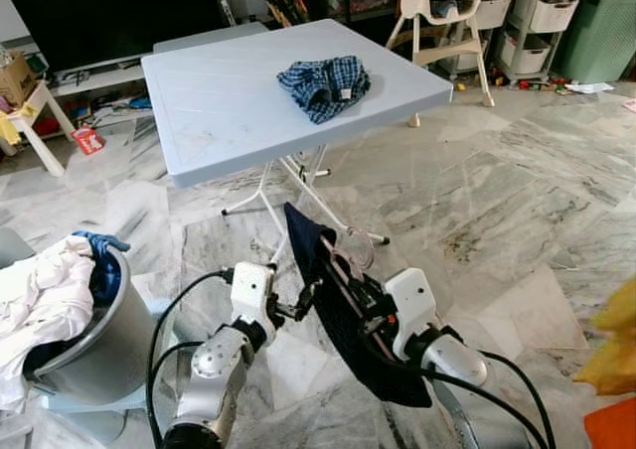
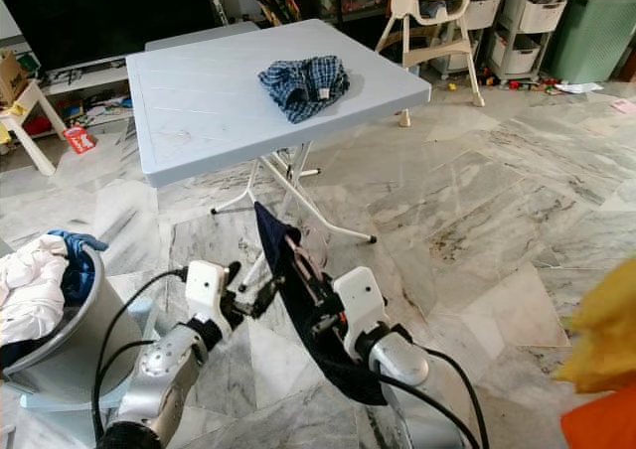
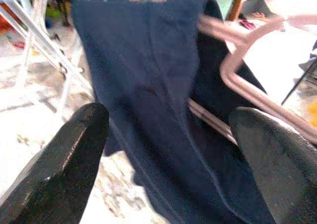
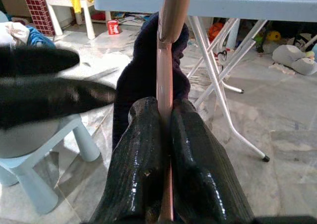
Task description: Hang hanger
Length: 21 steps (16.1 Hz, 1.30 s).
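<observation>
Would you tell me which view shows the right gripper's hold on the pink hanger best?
The right wrist view: the right gripper is shut on the pink hanger, the bar pinched between both fingers. Both eye views show that grip small, half hidden by the navy garment. The left wrist view shows the hanger's curve.

Right hand (image 4: 166, 135) clamped, left hand (image 3: 168, 135) seemingly spread

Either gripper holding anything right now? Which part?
Right gripper is shut on the pink hanger, clamping its thin bar, with the navy garment draped over it. Left gripper is open beside the cloth, holding nothing.
</observation>
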### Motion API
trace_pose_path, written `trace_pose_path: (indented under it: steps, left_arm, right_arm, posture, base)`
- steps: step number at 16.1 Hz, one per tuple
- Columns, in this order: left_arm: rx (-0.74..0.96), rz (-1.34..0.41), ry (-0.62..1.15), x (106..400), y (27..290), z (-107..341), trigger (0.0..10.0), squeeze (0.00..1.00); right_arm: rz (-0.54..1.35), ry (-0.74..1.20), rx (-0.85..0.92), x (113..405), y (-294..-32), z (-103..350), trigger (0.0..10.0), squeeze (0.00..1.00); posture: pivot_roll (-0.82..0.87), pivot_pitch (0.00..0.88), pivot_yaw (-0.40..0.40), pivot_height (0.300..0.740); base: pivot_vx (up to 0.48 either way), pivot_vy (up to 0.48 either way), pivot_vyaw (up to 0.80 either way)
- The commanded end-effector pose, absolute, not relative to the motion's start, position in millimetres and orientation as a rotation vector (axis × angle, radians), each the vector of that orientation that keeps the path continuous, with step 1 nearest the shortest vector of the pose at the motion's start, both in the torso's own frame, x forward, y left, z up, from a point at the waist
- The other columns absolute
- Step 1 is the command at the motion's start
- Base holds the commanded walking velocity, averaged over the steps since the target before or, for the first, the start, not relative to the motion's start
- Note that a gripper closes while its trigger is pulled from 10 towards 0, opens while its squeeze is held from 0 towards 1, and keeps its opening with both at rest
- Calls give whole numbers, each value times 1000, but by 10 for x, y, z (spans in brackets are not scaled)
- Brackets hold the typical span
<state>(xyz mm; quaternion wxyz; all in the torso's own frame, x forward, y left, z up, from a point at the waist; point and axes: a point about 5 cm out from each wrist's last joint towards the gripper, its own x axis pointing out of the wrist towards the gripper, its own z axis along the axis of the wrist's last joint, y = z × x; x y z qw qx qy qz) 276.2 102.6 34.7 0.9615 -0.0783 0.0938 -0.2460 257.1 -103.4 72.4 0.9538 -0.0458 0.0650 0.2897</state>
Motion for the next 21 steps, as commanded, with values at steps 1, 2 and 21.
trace_pose_path:
  steps: [1,2,21]
  left_arm:
    - [-146,-511,203,2747,1037,323,10000,1000]
    - [-134,-498,206,2754,1055,311,10000,1000]
    - [-48,-321,247,3107,1242,297,0,0]
  right_arm:
    - [622,70,-96,2621,-942,855,10000,0]
    - [631,69,-94,2621,-931,865,10000,0]
    - [754,108,-77,2456,-1034,979,10000,0]
  posture:
    - [-182,0,95,740]
    - [-180,0,94,740]
    - [-220,11,108,740]
  base:
    - [0,0,0]
    - [0,0,0]
    - [0,0,0]
